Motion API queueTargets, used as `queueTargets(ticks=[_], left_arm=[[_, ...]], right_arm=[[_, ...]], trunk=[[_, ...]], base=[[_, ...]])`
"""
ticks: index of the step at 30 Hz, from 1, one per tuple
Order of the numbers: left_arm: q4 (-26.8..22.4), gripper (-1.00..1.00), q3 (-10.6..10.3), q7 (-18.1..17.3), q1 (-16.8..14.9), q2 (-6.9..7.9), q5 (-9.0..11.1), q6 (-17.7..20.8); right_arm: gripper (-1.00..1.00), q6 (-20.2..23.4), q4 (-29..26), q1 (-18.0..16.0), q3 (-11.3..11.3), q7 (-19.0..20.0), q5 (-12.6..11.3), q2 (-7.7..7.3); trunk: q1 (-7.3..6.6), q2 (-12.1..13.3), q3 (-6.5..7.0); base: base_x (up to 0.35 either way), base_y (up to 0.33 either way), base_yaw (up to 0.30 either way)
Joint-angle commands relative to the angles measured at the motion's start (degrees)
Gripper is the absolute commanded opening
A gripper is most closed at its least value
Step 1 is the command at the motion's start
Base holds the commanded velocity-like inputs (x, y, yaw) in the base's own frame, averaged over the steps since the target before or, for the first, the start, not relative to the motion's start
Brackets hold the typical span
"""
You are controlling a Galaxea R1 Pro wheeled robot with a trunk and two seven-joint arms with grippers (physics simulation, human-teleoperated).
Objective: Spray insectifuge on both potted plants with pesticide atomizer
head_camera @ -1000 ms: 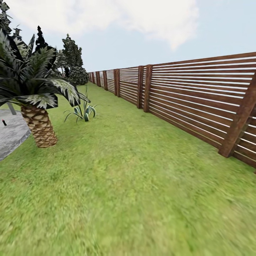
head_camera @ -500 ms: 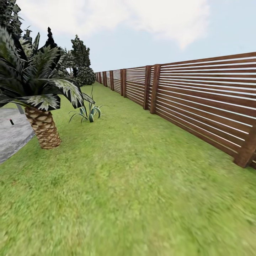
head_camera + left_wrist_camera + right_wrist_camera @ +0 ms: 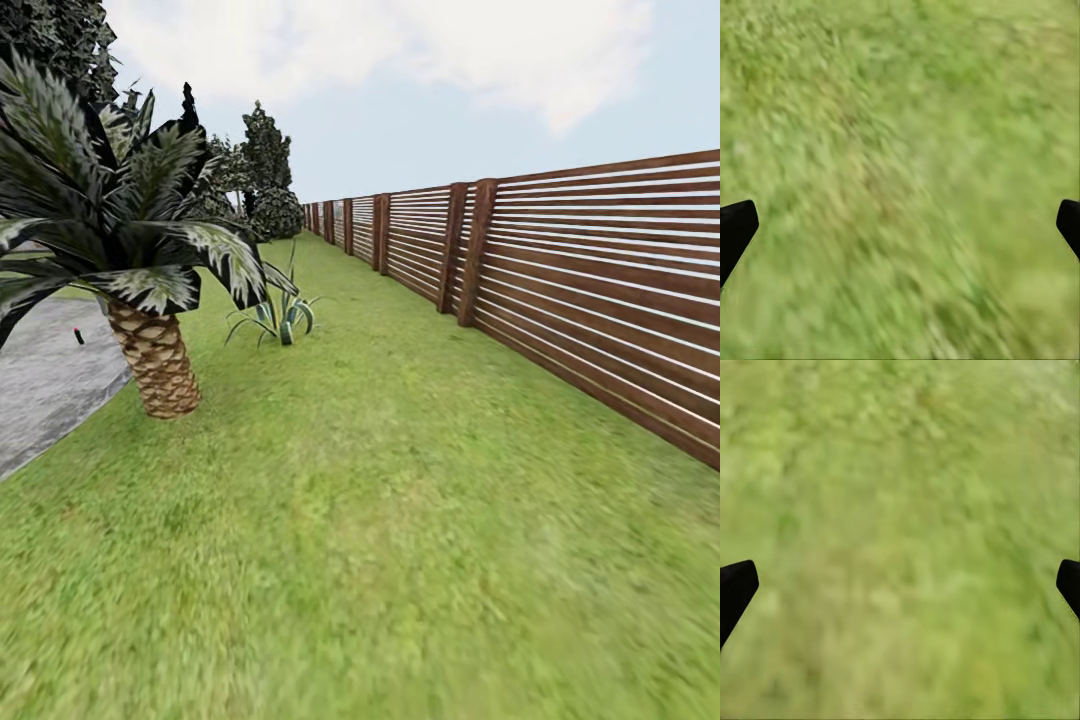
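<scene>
Left gripper (image 3: 900,225) spread wide, nothing between its fingers, over blurred lawn (image 3: 900,150) | right gripper (image 3: 900,585) likewise wide and empty above grass | palm (image 3: 150,350) at the lawn's left edge | grey patio (image 3: 45,385) beyond it, small dark red-tipped object (image 3: 78,335) standing there, likely the pesticide atomizer | spiky clump (image 3: 280,320) | wooden fence (image 3: 560,270) along the right.

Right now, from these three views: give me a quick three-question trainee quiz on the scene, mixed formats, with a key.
1. True or false: the wooden fence runs along the right side of the lawn.
2. What stands just behind the palm? A) a spiky grass clump B) a bench C) a bucket
3. Fill in: both wrist cameras look down at ____.

Key: 1 true. 2 A, the spiky grass clump. 3 grass; the left pincer and right pincer are open, holding nothing.
</scene>
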Motion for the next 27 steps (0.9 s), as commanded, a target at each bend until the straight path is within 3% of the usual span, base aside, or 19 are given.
queueTargets(ticks=[1, 27], left_arm=[[0.0, 1.0, 0.4, -0.6, 0.0, -0.03, 0.2, -0.1], [0.0, 1.0, 0.4, -0.6, 0.0, -0.03, 0.2, -0.1]], right_arm=[[1.0, -0.2, 0.0, 0.0, 0.0, 0.0, 0.0, 0.01], [1.0, -0.2, 0.0, 0.0, 0.0, 0.0, 0.0, 0.01]], trunk=[[0.03, 0.0, -0.05], [0.03, 0.0, -0.05]], base=[[0.339, 0.0, 0.012], [0.339, 0.0, 0.001]])
